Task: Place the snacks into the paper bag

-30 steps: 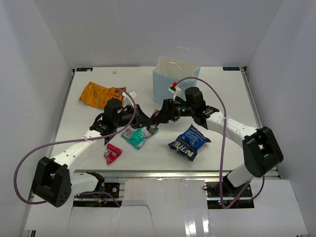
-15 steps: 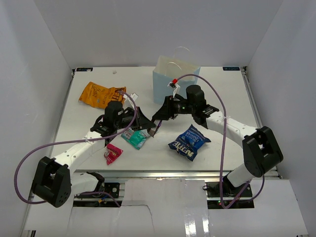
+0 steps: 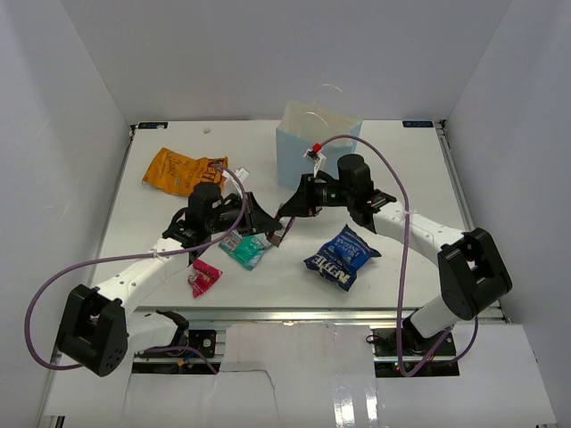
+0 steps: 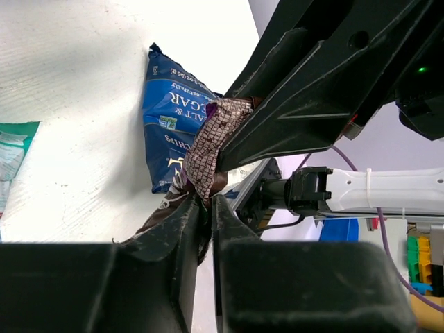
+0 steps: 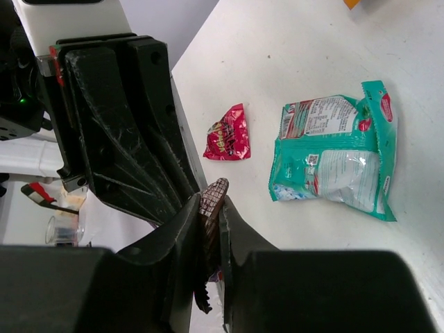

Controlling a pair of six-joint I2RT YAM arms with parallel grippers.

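The brown bar (image 3: pixel 278 234) hangs above the table between both grippers. My left gripper (image 4: pixel 208 201) is shut on its lower end, and the checked wrapper (image 4: pixel 218 135) sticks up from the fingers. My right gripper (image 5: pixel 211 205) is shut on the other end of the bar (image 5: pixel 213 198), tip to tip with the left gripper (image 3: pixel 266 228). The light blue paper bag (image 3: pixel 312 143) stands upright behind the right gripper (image 3: pixel 289 219). On the table lie the blue chip bag (image 3: pixel 343 257), the teal-white pouch (image 3: pixel 245 250), the pink wrapper (image 3: pixel 204 278) and the orange chip bag (image 3: pixel 178 169).
White walls close in the table on three sides. A purple cable loops over each arm, and the right one arcs past the paper bag. The teal-white pouch lies just under the joined grippers, and the blue chip bag and pink wrapper (image 5: pixel 227 134) lie beside them.
My right gripper has closed from wide open onto the free end of the brown bar. Both grippers have stayed nearly in place. My left gripper has kept its hold.
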